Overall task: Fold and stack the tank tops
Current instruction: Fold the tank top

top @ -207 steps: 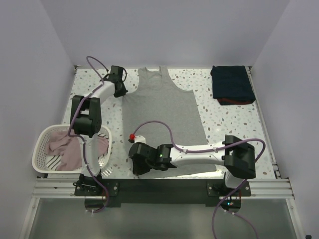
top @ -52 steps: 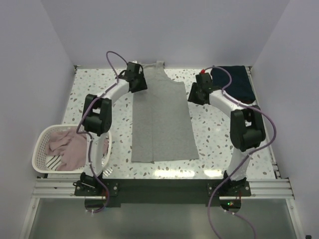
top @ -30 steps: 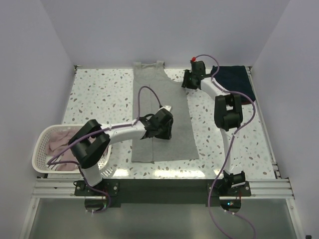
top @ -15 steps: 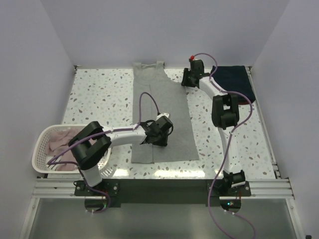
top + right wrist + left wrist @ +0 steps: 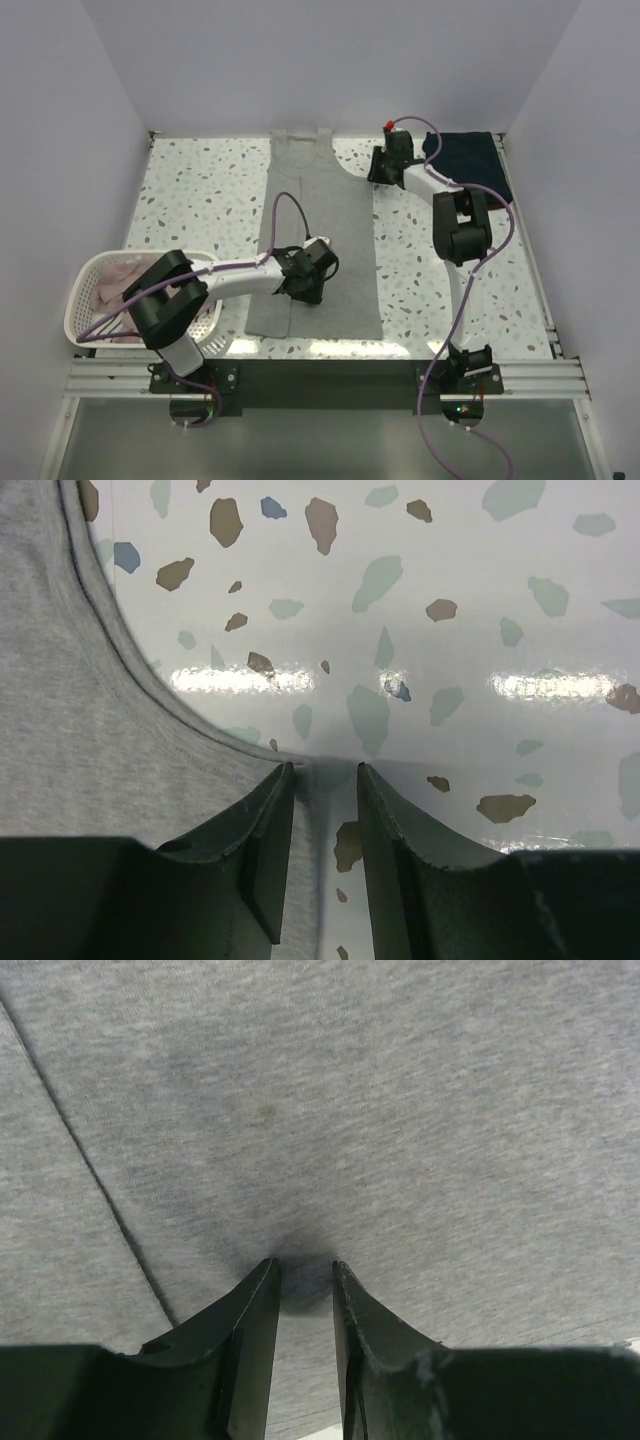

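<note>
A grey tank top [image 5: 320, 210] lies folded lengthwise down the middle of the table, straps at the far end. My left gripper [image 5: 303, 283] presses down on its lower half. In the left wrist view the left gripper [image 5: 305, 1265] has its jaws a narrow gap apart, tips on flat grey cloth [image 5: 400, 1110], nothing pinched. My right gripper [image 5: 383, 170] is at the top's right armhole corner. In the right wrist view the right gripper [image 5: 325, 768] straddles the edge of the grey cloth [image 5: 80, 750], jaws narrowly apart. A folded navy tank top [image 5: 470, 165] lies at the far right. Pinkish tank tops [image 5: 110, 280] sit in the basket.
A white slotted basket [image 5: 72, 320] stands at the near left, partly under my left arm. Speckled tabletop [image 5: 200, 190] shows on both sides of the grey top. Purple cables loop above both arms.
My left gripper has slid toward the near edge along the grey top, and the cloth's lower end has shifted left. Both pairs of jaws have widened. The right gripper has moved up to the top's right armhole corner.
</note>
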You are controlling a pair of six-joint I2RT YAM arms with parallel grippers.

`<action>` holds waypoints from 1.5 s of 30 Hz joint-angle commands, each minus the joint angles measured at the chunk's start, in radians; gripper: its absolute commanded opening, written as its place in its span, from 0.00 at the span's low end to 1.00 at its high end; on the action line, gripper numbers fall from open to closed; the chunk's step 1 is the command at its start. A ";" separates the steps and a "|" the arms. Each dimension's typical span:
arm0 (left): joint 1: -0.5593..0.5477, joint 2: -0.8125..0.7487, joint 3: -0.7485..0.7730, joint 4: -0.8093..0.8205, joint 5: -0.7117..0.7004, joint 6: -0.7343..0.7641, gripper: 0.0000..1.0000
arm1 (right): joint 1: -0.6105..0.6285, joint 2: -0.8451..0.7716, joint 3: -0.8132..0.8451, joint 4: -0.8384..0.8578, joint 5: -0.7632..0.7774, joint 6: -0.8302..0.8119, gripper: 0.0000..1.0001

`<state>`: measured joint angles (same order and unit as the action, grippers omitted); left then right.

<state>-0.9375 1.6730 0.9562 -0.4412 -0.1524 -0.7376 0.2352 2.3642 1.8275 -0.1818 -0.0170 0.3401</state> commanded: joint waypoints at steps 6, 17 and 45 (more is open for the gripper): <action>-0.006 -0.058 0.006 -0.117 -0.010 0.050 0.34 | 0.047 -0.039 -0.079 -0.044 0.014 0.017 0.32; -0.053 -0.096 0.136 -0.110 0.030 0.058 0.43 | 0.056 -0.071 -0.102 -0.076 0.094 0.017 0.25; -0.420 0.258 0.412 -0.047 -0.004 -0.052 0.47 | 0.047 -0.046 -0.053 -0.108 0.069 0.060 0.16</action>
<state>-1.3510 1.9125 1.3254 -0.5011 -0.1268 -0.7753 0.2871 2.3207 1.7691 -0.2081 0.0601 0.3855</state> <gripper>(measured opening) 0.480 0.167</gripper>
